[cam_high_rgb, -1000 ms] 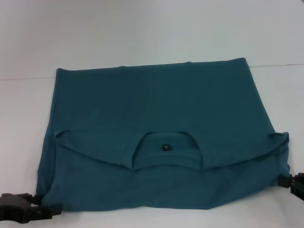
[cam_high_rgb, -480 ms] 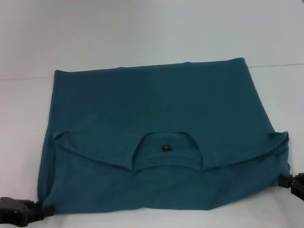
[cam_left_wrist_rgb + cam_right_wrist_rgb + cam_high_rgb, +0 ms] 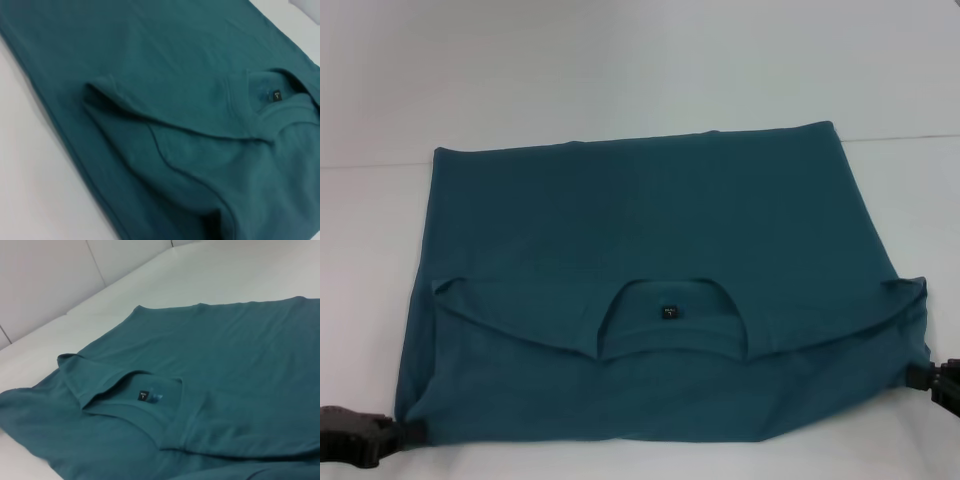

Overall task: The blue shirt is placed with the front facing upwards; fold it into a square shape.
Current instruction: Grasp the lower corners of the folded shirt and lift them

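The white table (image 3: 620,70) carries everything, and its far edge meets a pale panelled wall in the right wrist view. The blue shirt (image 3: 650,230) covers most of the table's near half, its straight far edge lying across the middle of the table and its near edge close to the table's near edge. It lies folded: the collar end is turned back toward the robot, so the neckline opening sits in the near middle of the cloth with the small dark neck label (image 3: 668,311) showing inside it, and the folded-in shoulder edges slant away from the neckline to both sides. No lettering shows on the upper surface. The cloth lies flat with only soft wrinkles.

The left gripper (image 3: 405,435) sits at the shirt's near left corner, low at the table's near edge, its dark tip touching the fabric; whether it pinches the cloth cannot be told. Compared with a second ago it has hardly moved, and the shirt's far left corner is about where it was. The right gripper (image 3: 918,377) is at the shirt's near right corner by the table's right edge, in the same spot as before; it is nearly shut, most likely pinching the cloth. The neck label has not shifted.
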Robot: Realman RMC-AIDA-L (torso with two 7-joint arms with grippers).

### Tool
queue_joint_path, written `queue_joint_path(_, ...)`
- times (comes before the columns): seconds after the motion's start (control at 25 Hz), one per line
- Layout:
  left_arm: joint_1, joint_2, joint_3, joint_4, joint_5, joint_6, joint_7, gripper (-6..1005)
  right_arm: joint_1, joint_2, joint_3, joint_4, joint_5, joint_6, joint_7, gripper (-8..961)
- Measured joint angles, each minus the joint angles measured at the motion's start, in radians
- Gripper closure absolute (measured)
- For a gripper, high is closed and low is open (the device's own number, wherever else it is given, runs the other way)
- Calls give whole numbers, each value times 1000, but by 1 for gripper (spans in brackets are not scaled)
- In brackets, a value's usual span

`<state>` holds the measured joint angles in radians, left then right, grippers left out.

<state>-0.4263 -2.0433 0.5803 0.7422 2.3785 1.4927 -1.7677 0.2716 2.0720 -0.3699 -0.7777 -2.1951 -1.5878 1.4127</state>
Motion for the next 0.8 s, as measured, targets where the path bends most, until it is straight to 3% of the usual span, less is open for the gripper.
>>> queue_joint_path(0.56,5,15,-7,3,-56,46,53,956,0,-10,3,0,0,4,4,898)
queue_joint_path(0.8,22,26,-70,-5,-73,112,145,956,-7,-4,4,0,2,-2,-3,898)
